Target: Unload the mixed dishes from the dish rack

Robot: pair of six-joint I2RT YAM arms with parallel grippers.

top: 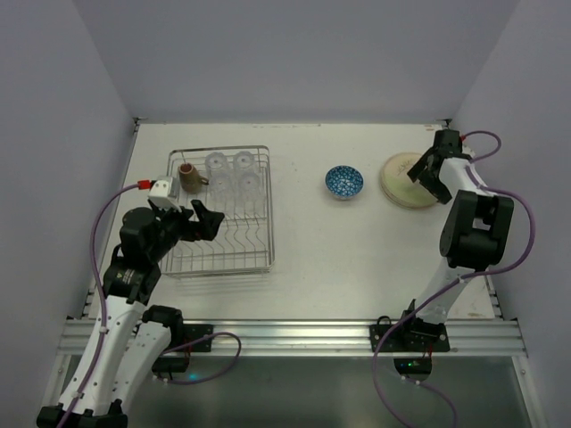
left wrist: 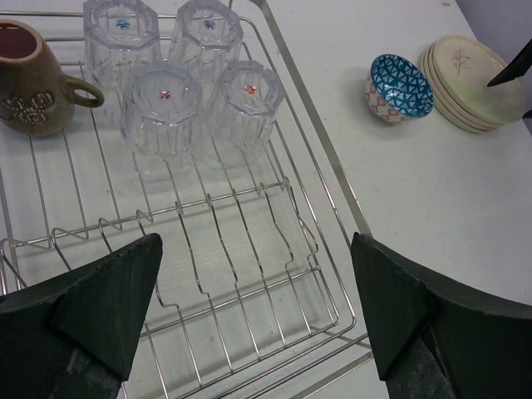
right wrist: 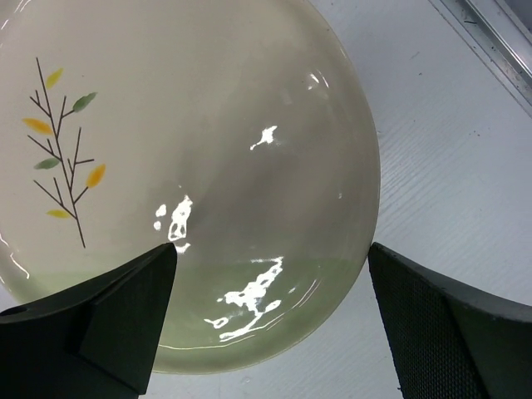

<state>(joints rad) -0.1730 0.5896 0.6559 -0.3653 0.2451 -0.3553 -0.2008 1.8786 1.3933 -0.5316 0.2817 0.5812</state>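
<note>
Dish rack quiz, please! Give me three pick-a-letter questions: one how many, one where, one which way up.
1. How many clear glasses stand in the dish rack? A two, B four, C six.
2. Where is the blue bowl? A on the table beside the plates, B in the rack, C on top of the plates.
3. The brown mug is: A upside down, B on its side, C upright.

Answers: 1 B, four glasses cluster at the rack's far end. 2 A, it sits on bare table, apart from the plates. 3 C, its open mouth faces up.
</note>
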